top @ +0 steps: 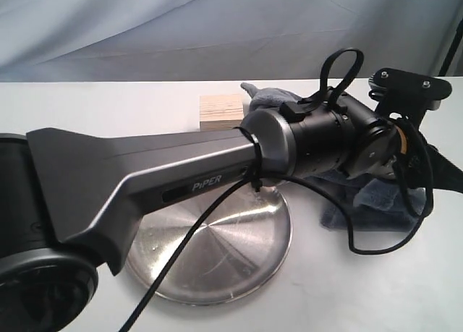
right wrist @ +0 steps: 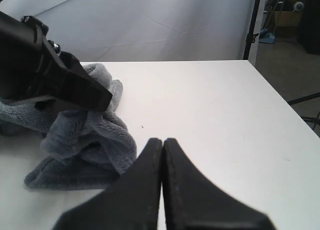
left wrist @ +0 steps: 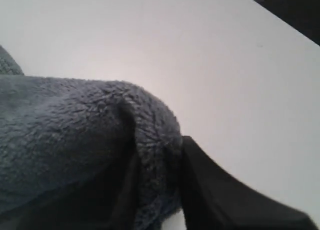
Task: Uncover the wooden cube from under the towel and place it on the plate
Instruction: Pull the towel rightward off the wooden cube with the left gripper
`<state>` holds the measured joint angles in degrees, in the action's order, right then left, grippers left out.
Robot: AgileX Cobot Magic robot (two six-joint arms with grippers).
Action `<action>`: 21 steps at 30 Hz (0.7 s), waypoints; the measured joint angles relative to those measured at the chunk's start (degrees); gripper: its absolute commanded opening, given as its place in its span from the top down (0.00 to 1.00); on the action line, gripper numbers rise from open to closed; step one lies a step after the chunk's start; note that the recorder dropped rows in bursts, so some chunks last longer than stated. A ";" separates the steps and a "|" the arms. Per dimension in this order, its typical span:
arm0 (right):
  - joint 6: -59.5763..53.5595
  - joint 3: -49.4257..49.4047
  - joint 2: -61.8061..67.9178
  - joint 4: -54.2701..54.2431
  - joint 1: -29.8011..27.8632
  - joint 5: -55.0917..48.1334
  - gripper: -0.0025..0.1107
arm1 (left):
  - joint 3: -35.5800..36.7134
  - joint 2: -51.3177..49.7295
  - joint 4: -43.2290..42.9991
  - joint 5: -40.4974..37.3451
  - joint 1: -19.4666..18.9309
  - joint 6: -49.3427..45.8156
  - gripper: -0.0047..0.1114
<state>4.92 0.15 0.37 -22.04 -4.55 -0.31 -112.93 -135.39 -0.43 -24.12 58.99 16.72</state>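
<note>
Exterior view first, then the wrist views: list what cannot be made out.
The wooden cube: its lower part is hidden behind the left arm in the exterior view, and it is absent from both wrist views.
The plate: partly covered by that arm.
The left gripper: its fingertips are buried in the blurred towel in its wrist view, and its own wrist hides them in the exterior view.

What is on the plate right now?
Only bare metal shows on the plate; the left arm covers its far edge, so that part cannot be checked. The wooden cube stands uncovered beyond the arm; the left gripper pinches the towel.
</note>
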 measured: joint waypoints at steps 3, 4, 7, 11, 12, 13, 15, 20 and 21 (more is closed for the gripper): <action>0.00 0.00 0.00 0.00 0.00 0.00 0.95 | 0.00 0.00 0.00 -1.11 0.00 -0.11 0.42; 0.00 0.00 0.00 0.00 0.00 0.00 0.95 | 0.00 0.00 0.00 -1.37 0.00 -0.11 0.38; 0.00 0.00 0.00 0.00 0.00 0.00 0.95 | 0.00 0.00 0.00 -1.47 0.00 -0.22 0.29; 0.00 0.00 0.00 0.00 0.00 0.00 0.95 | 0.00 0.11 0.00 -2.56 0.00 -0.22 0.23; 0.00 0.00 0.00 0.00 0.00 0.00 0.95 | 0.00 0.24 -0.65 -2.89 0.00 -0.22 0.22; 0.00 0.00 0.00 0.00 0.00 0.00 0.95 | 0.00 0.52 -1.30 -3.35 0.00 -0.22 0.22; 0.00 0.00 0.00 0.00 0.00 0.00 0.95 | 0.00 1.47 -3.28 -4.25 0.00 -0.22 0.22; 0.00 0.00 0.00 0.00 0.00 0.00 0.95 | 0.00 6.43 -12.54 -9.86 0.00 1.25 0.22; 0.00 0.00 0.00 0.00 0.00 0.00 0.95 | 0.00 7.52 -17.18 -12.22 0.00 5.92 0.22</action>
<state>4.92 0.15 0.37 -22.04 -4.55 -0.31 -112.93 -127.87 -17.61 -36.34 58.99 22.64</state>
